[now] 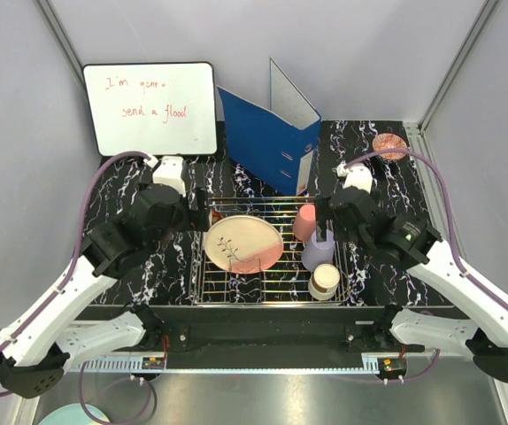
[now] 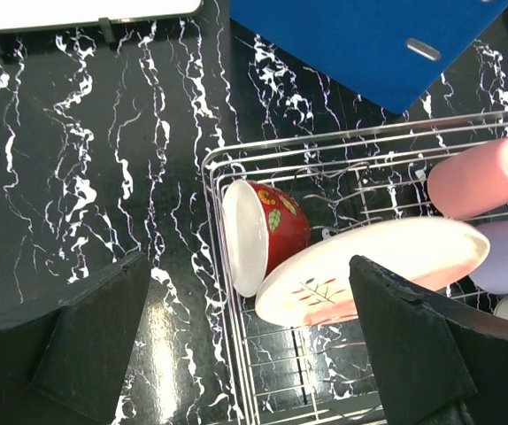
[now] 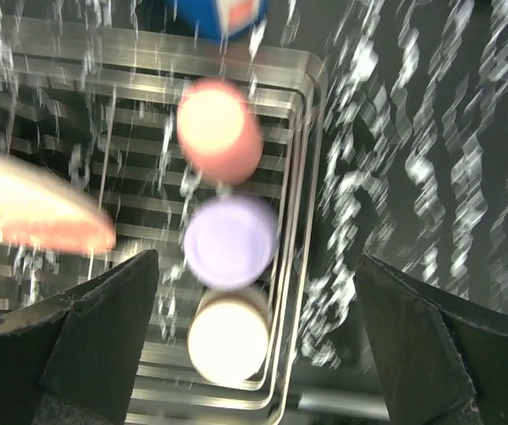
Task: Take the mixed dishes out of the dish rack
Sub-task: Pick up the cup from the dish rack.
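Observation:
The silver wire dish rack (image 1: pixel 272 289) stands mid-table. In it the cream-and-pink plate (image 1: pixel 243 243) leans at the left, with the pink cup (image 1: pixel 304 221), lavender cup (image 1: pixel 318 251) and cream cup (image 1: pixel 324 282) in a row at the right. In the left wrist view a red-patterned bowl (image 2: pixel 263 232) stands on edge behind the plate (image 2: pixel 373 270). My left gripper (image 2: pixel 254 354) is open over the rack's left rim. My right gripper (image 3: pixel 254 345) is open above the lavender cup (image 3: pixel 230 242) and cream cup (image 3: pixel 227 335); this view is blurred. Another small patterned bowl (image 1: pixel 389 145) sits on the table at far right.
A blue ring binder (image 1: pixel 267 142) stands open just behind the rack. A whiteboard (image 1: pixel 150 108) leans at the back left. The black marbled table (image 1: pixel 121 186) ends at grey walls on both sides.

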Robot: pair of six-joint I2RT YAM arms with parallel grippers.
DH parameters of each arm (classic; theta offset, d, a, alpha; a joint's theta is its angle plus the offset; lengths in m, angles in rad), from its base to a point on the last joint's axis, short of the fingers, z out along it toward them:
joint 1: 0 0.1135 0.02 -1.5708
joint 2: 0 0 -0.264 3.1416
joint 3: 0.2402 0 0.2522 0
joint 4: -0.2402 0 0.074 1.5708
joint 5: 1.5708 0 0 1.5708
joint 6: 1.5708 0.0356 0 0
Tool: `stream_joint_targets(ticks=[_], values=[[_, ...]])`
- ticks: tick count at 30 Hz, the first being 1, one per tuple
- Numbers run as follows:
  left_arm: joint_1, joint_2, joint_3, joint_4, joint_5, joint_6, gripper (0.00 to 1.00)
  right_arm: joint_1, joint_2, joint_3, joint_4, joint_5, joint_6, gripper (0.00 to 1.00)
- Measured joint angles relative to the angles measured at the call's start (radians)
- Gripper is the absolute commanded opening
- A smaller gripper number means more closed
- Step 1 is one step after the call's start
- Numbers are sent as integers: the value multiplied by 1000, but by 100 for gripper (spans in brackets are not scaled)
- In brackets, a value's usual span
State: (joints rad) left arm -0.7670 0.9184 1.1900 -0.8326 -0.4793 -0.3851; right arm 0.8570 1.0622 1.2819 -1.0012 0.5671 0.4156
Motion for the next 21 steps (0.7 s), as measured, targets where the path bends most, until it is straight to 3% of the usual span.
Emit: stream_joint_targets(ticks=[6, 11, 21], values=[[0, -14, -66, 24, 31, -7, 99, 13, -14, -163, 4, -113, 121, 100], [0, -14, -95, 26, 50, -12, 99, 22, 49, -184, 58, -162, 153, 100], [0, -40, -105, 41, 55, -26, 99, 27, 95, -228, 165, -134, 161, 100]])
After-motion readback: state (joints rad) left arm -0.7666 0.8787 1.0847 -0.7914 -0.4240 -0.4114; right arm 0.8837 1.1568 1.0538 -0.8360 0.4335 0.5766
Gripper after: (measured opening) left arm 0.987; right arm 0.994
